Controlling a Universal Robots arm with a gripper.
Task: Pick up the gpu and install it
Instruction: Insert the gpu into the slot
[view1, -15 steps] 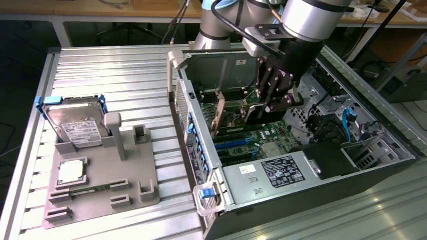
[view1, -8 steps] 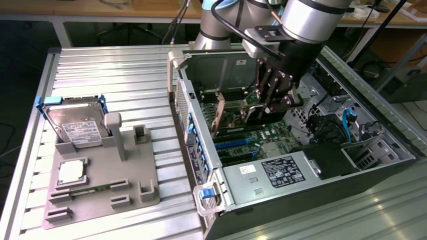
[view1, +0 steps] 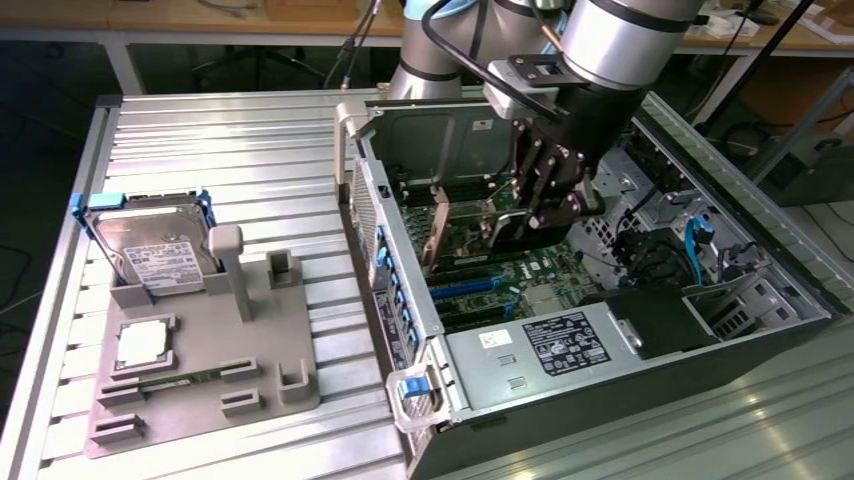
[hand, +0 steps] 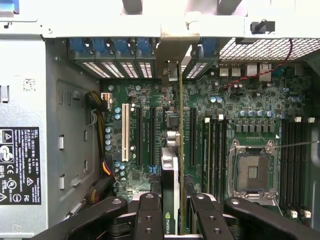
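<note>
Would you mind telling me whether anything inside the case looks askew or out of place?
Nothing stands out. The pincer holds the gpu upright and edge-on above the motherboard slots, its bracket toward the rear openings; the CPU socket sits empty.

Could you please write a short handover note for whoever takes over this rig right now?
Gripper: shut on the gpu, held edge-on inside the open computer case.
Gpu: upright over the motherboard and its expansion slots, metal bracket end toward the rear slot openings; whether it is seated in a slot cannot be told.
Done: gpu picked up and brought into the case.
Left: confirm seating, then release.
Parts tray beside the case carries the hard drive.
</note>
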